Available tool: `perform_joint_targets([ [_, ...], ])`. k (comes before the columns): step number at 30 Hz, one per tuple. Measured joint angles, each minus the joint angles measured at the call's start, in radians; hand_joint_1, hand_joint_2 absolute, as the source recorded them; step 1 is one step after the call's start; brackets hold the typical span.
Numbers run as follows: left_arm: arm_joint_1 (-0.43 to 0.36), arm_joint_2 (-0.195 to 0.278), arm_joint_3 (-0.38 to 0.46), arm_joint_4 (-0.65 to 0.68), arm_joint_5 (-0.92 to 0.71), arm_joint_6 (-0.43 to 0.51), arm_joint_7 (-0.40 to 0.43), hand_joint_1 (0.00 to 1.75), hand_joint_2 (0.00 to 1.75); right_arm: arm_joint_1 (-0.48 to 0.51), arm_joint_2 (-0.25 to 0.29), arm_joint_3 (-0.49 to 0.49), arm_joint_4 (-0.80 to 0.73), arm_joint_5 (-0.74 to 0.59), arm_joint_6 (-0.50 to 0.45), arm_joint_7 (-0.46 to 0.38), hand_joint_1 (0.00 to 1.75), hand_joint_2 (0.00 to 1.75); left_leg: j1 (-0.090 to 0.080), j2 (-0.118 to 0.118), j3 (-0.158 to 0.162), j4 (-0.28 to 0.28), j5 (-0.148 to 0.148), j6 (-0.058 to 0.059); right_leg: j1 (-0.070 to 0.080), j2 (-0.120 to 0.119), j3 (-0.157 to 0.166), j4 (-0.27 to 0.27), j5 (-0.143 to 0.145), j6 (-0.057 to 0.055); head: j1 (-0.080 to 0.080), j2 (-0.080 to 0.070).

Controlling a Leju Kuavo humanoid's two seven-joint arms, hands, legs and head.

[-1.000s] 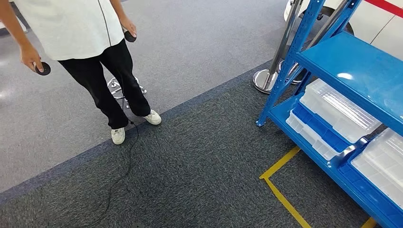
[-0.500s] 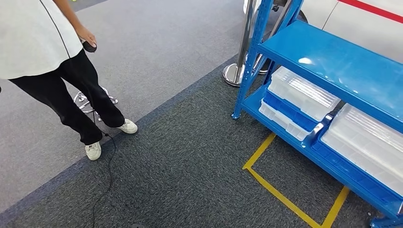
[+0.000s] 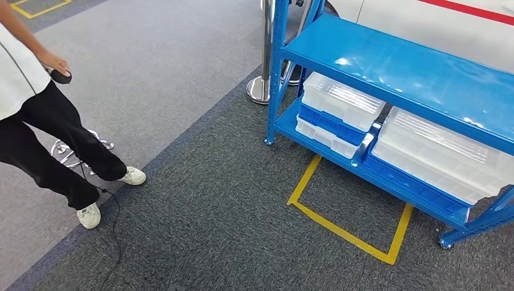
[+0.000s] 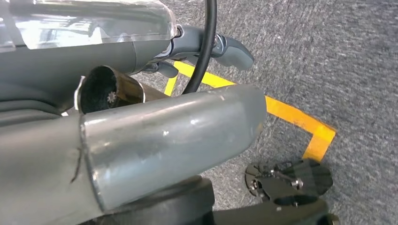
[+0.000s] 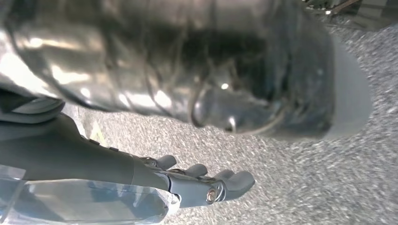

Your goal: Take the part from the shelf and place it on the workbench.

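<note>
Blue shelf (image 3: 388, 66) seen at two o'clock, clear bins (image 3: 339, 100) stored beneath.
No part can be told apart. Left hand (image 4: 206, 47) and right hand (image 5: 202, 180) are held empty, fingers loosely extended.

I'm seeing open carpet (image 3: 230, 224) ahead, leading up to the blue shelf (image 3: 388, 66). Clear bins (image 3: 388, 130) crowd its lower level under the top board, leaving little room above them. A person (image 3: 42, 133) stands left, steel post (image 3: 262, 60) beside the shelf's corner.
</note>
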Motion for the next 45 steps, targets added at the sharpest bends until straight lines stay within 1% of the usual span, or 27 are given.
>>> perform_joint_targets([
  [2, -0.002, -0.001, 0.0, 0.0, 0.0, -0.001, 0.0, 0.0, 0.0, 0.001, 0.0, 0.0, 0.0, 0.001, 0.001, 0.005, 0.0, 0.0, 0.004, -0.033, -0.006, 0.027, -0.024, -0.012, -0.005, 0.02, 0.002, -0.008, 0.007, -0.014, 0.0, 0.0],
  [4, -0.001, -0.001, 0.0, 0.0, 0.0, -0.002, 0.001, 0.0, 0.0, -0.001, 0.0, 0.0, 0.0, 0.002, 0.002, 0.008, 0.0, 0.0, 0.008, -0.088, -0.05, 0.129, -0.087, -0.02, -0.008, 0.04, 0.0, -0.012, 0.012, -0.024, 0.0, 0.0],
  [6, 0.003, -0.001, 0.0, 0.0, 0.0, -0.003, 0.002, 0.0, 0.0, -0.001, -0.002, -0.001, 0.0, 0.004, 0.002, 0.008, 0.0, 0.0, 0.008, -0.107, -0.11, 0.256, -0.139, -0.022, -0.007, 0.067, -0.004, -0.009, 0.014, -0.028, -0.001, 0.0],
  [7, 0.005, -0.001, -0.001, 0.0, 0.0, -0.004, 0.003, 0.0, 0.0, -0.001, -0.002, -0.001, 0.0, 0.006, 0.002, 0.008, 0.0, 0.0, 0.008, -0.108, -0.124, 0.283, -0.138, -0.022, -0.006, 0.081, -0.006, -0.007, 0.014, -0.028, -0.001, 0.0],
  [8, 0.005, -0.001, -0.001, 0.0, 0.0, -0.004, 0.003, 0.0, 0.0, 0.0, -0.002, -0.001, 0.0, 0.007, 0.002, 0.007, 0.0, 0.0, 0.008, -0.11, -0.12, 0.271, -0.117, -0.021, -0.006, 0.096, -0.006, -0.005, 0.014, -0.028, -0.001, 0.0],
  [9, 0.005, -0.001, -0.001, 0.0, 0.001, -0.005, 0.003, 0.0, 0.0, 0.0, -0.003, -0.001, 0.0, 0.008, 0.002, 0.006, 0.0, 0.0, 0.008, -0.116, -0.099, 0.221, -0.081, -0.018, -0.006, 0.11, -0.005, -0.003, 0.014, -0.027, -0.001, 0.0],
  [11, 0.004, -0.001, -0.001, 0.0, 0.001, -0.007, 0.003, 0.0, 0.0, -0.002, -0.003, -0.001, 0.0, 0.012, 0.002, 0.002, 0.0, 0.0, 0.01, -0.16, -0.04, 0.084, -0.017, -0.01, -0.005, 0.137, -0.007, 0.002, 0.013, -0.022, 0.0, 0.0],
  [13, 0.004, -0.001, -0.001, 0.0, 0.001, -0.008, 0.003, 0.0, 0.0, -0.004, -0.003, -0.001, 0.0, 0.014, 0.002, -0.002, 0.0, 0.0, 0.009, -0.194, -0.012, 0.013, 0.0, -0.002, -0.006, 0.161, -0.014, 0.005, 0.016, -0.009, 0.0, 0.0],
  [15, 0.002, -0.001, -0.001, 0.0, 0.002, -0.009, 0.003, 0.0, 0.0, -0.001, -0.003, -0.001, 0.0, 0.014, 0.002, -0.003, 0.0, 0.0, 0.008, -0.182, -0.009, 0.006, 0.0, 0.006, -0.008, 0.183, -0.021, 0.002, 0.022, 0.007, 0.0, 0.0],
  [16, 0.001, -0.001, -0.001, 0.0, 0.001, -0.009, 0.003, 0.0, 0.0, 0.001, -0.004, -0.002, 0.0, 0.014, 0.002, -0.004, 0.0, 0.0, 0.009, -0.169, -0.007, 0.001, 0.005, 0.013, -0.009, 0.177, -0.024, 0.004, 0.021, 0.013, 0.0, 0.0],
  [18, -0.001, -0.002, -0.002, 0.0, 0.001, -0.009, 0.001, 0.0, 0.0, 0.002, -0.005, -0.003, 0.0, 0.015, 0.002, -0.007, 0.0, 0.0, 0.013, -0.142, -0.004, -0.011, 0.014, 0.028, -0.006, 0.128, -0.048, 0.051, -0.012, 0.022, 0.003, 0.0],
  [20, 0.001, -0.002, -0.003, 0.0, 0.001, -0.01, 0.0, 0.0, 0.0, -0.002, -0.006, -0.004, 0.0, 0.017, 0.002, -0.01, 0.0, 0.0, 0.011, -0.112, -0.005, -0.014, 0.016, 0.035, -0.006, 0.072, -0.106, 0.172, -0.08, 0.027, 0.006, 0.0],
  [22, 0.004, -0.002, -0.004, 0.0, 0.002, -0.012, 0.0, 0.0, 0.0, -0.004, -0.006, -0.004, 0.0, 0.018, 0.002, -0.011, 0.0, 0.0, 0.008, -0.081, -0.007, -0.013, 0.014, 0.035, -0.009, 0.056, -0.15, 0.27, -0.113, 0.032, 0.006, 0.0],
  [23, 0.003, -0.002, -0.005, 0.0, 0.002, -0.014, 0.0, 0.0, 0.0, -0.003, -0.006, -0.004, 0.0, 0.018, 0.002, -0.011, 0.0, 0.0, 0.008, -0.067, -0.007, -0.013, 0.012, 0.034, -0.009, 0.052, -0.146, 0.268, -0.102, 0.033, 0.006, 0.0],
  [25, 0.001, -0.002, -0.006, 0.0, 0.002, -0.016, -0.001, 0.0, 0.0, -0.003, -0.009, -0.005, 0.0, 0.019, 0.002, -0.012, 0.0, 0.0, 0.007, -0.043, -0.002, -0.011, 0.007, 0.029, -0.009, 0.028, -0.079, 0.157, -0.041, 0.03, 0.006, 0.0],
  [27, -0.001, -0.002, -0.006, 0.0, 0.001, -0.018, -0.002, 0.0, 0.0, -0.007, -0.012, -0.006, 0.0, 0.02, 0.002, -0.012, 0.0, 0.0, 0.002, -0.023, 0.002, -0.007, -0.001, 0.018, 0.0, -0.014, -0.014, 0.036, -0.005, 0.017, 0.005, 0.0],
  [28, -0.002, -0.002, -0.007, 0.0, 0.001, -0.018, -0.002, 0.0, 0.0, -0.008, -0.012, -0.006, 0.0, 0.021, 0.002, -0.013, 0.0, 0.0, 0.0, -0.014, 0.005, -0.006, -0.004, 0.012, 0.004, -0.025, -0.001, 0.009, -0.001, 0.009, 0.005, 0.0],
  [30, -0.006, -0.002, -0.007, 0.0, 0.0, -0.02, -0.003, 0.0, 0.0, -0.009, -0.013, -0.006, 0.0, 0.022, 0.002, -0.013, 0.0, 0.0, -0.003, 0.005, 0.011, -0.006, -0.009, 0.002, 0.008, -0.01, -0.003, 0.001, -0.003, -0.006, 0.003, 0.0],
  [31, -0.008, -0.002, -0.007, 0.0, 0.0, -0.021, -0.003, 0.0, 0.0, -0.008, -0.012, -0.006, 0.0, 0.022, 0.002, -0.013, 0.0, 0.0, -0.001, 0.003, 0.014, -0.003, -0.013, -0.003, 0.006, 0.001, -0.002, -0.001, -0.002, -0.011, 0.003, 0.0],
  [33, -0.009, -0.002, -0.007, 0.0, 0.0, -0.021, -0.003, 0.0, 0.0, -0.008, -0.012, -0.006, 0.0, 0.022, 0.002, -0.013, 0.0, 0.0, 0.003, -0.039, 0.0, 0.04, -0.048, -0.014, 0.0, 0.021, 0.0, -0.007, 0.003, -0.025, 0.003, 0.0],
  [35, -0.006, -0.002, -0.008, 0.0, 0.0, -0.021, -0.003, 0.0, 0.0, -0.01, -0.012, -0.006, 0.0, 0.023, 0.002, -0.013, 0.0, 0.0, 0.006, -0.093, -0.055, 0.163, -0.115, -0.019, -0.001, 0.044, -0.002, -0.008, 0.006, -0.034, 0.002, 0.0],
  [37, -0.001, -0.002, -0.008, 0.0, 0.001, -0.022, -0.002, 0.0, 0.0, -0.011, -0.013, -0.006, 0.0, 0.023, 0.002, -0.013, 0.0, 0.0, 0.007, -0.107, -0.113, 0.279, -0.153, -0.02, 0.0, 0.072, -0.004, -0.006, 0.007, -0.036, 0.002, 0.0],
  [38, 0.0, -0.001, -0.008, 0.0, 0.001, -0.022, -0.001, 0.0, 0.0, -0.011, -0.013, -0.006, 0.0, 0.024, 0.002, -0.013, 0.0, 0.0, 0.007, -0.108, -0.123, 0.29, -0.142, -0.019, 0.0, 0.087, -0.004, -0.005, 0.007, -0.036, 0.002, 0.0],
  [40, -0.001, -0.001, -0.008, 0.0, 0.0, -0.022, 0.0, 0.0, 0.0, -0.01, -0.012, -0.006, 0.0, 0.025, 0.002, -0.013, 0.0, 0.0, 0.007, -0.122, -0.089, 0.198, -0.068, -0.014, 0.0, 0.116, -0.001, -0.003, 0.006, -0.036, 0.002, 0.0],
  [42, 0.0, 0.0, -0.008, 0.0, 0.0, -0.022, 0.002, 0.0, 0.0, -0.011, -0.012, -0.006, 0.0, 0.025, 0.002, -0.012, 0.0, 0.0, 0.009, -0.178, -0.036, 0.065, -0.008, -0.004, 0.0, 0.143, -0.004, 0.001, 0.006, -0.03, 0.003, 0.0],
  [44, -0.001, 0.001, -0.009, 0.001, 0.0, -0.022, 0.005, 0.0, 0.0, -0.011, -0.011, -0.006, 0.0, 0.027, 0.002, -0.012, 0.0, 0.0, 0.009, -0.216, -0.017, 0.011, 0.002, 0.004, -0.004, 0.167, -0.014, 0.005, 0.009, -0.016, 0.003, 0.0],
  [45, -0.001, 0.001, -0.009, 0.001, 0.0, -0.022, 0.005, 0.0, 0.0, -0.012, -0.011, -0.006, 0.0, 0.028, 0.002, -0.012, 0.0, 0.0, 0.008, -0.216, -0.016, 0.006, 0.002, 0.004, -0.004, 0.173, -0.018, 0.006, 0.01, -0.012, 0.003, 0.0],
])
